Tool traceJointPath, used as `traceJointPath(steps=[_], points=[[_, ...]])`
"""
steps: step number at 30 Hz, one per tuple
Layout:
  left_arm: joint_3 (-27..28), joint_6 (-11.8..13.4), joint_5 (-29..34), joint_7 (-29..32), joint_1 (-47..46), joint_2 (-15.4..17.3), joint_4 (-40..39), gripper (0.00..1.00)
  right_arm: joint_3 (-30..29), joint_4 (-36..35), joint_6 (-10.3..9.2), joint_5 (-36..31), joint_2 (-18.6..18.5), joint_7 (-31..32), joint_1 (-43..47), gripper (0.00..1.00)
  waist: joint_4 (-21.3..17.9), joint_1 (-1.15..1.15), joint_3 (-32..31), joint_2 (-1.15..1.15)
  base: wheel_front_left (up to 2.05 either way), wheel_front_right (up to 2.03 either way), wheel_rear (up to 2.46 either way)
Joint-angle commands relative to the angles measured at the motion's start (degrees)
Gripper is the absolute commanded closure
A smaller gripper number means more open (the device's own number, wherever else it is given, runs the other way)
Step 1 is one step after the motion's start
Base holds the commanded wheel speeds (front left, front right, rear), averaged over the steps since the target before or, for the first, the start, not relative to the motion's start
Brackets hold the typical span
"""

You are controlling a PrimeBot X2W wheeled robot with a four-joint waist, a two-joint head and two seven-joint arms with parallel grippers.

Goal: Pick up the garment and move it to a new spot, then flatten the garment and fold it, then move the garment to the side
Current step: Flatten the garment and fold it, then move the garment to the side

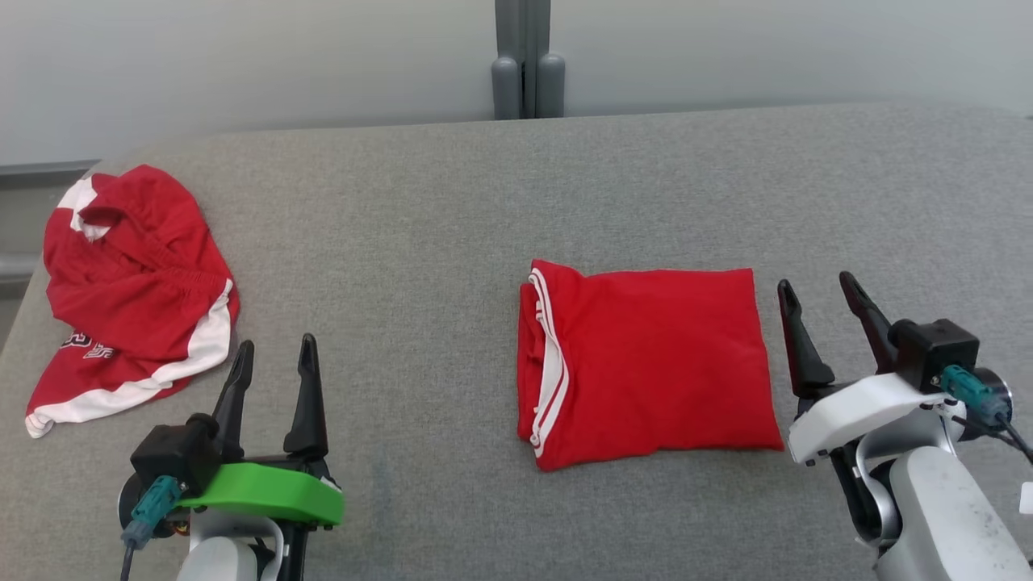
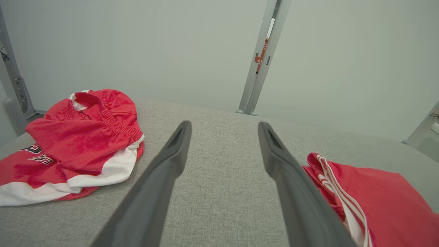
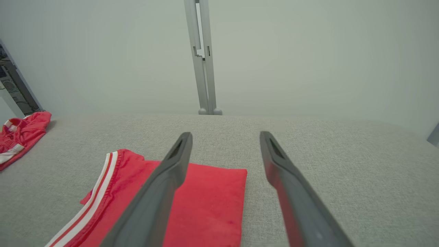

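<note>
Head view of a grey table (image 1: pixel 420 226) with a grey post (image 1: pixel 529 64) at 12 o'clock beyond its far edge. A red garment (image 1: pixel 654 363) lies folded into a neat flat rectangle, just right of centre at about 4 o'clock, with its white-striped trim along the left edge. It looks finished with folding, so moving it aside is probably what remains.

A crumpled red and white heap (image 1: pixel 137 290) of clothing sits at 9 o'clock against the table's left edge, well apart from the folded piece. It may be waiting its turn, or be the side pile; that cannot be told.

The left gripper (image 1: pixel 276 345) rests at 7 o'clock, fingers pointing to 12, jaws apart and empty, just past the heap's near corner. The right gripper (image 1: pixel 816 282) is at 4 o'clock, just beside the garment's right edge without touching it, jaws apart and empty, tilted slightly toward 11. That placement would suit a grasp along this edge.

Bare table lies wide between heap and garment, across the far half toward 12, and to the right toward 3. The garment's near edge lies close to the bottom of the view.
</note>
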Motion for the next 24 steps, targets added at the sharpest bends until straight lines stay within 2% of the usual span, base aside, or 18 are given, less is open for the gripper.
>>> traceJointPath(steps=[1,8,24], points=[[0.1,0.1,-0.3,-0.2,1.0,0.1,0.1,0.00,0.0,0.8,0.02,-0.9,0.2,-1.1,0.8,0.00,-1.5,0.00,-1.6,0.00,0.00,0.00,0.00],[-0.8,-0.1,-0.4,-0.2,0.9,0.2,2.5,0.00,-1.2,5.3,0.01,-1.7,0.5,-3.7,0.9,0.00,-2.1,0.00,-2.9,0.00,0.00,0.00,0.00],[0.4,-0.3,0.5,-0.2,-1.1,0.1,3.4,0.00,-3.3,6.3,0.01,-0.6,1.9,-4.6,1.2,0.00,-2.5,0.00,-2.2,0.00,0.00,0.00,0.00]])
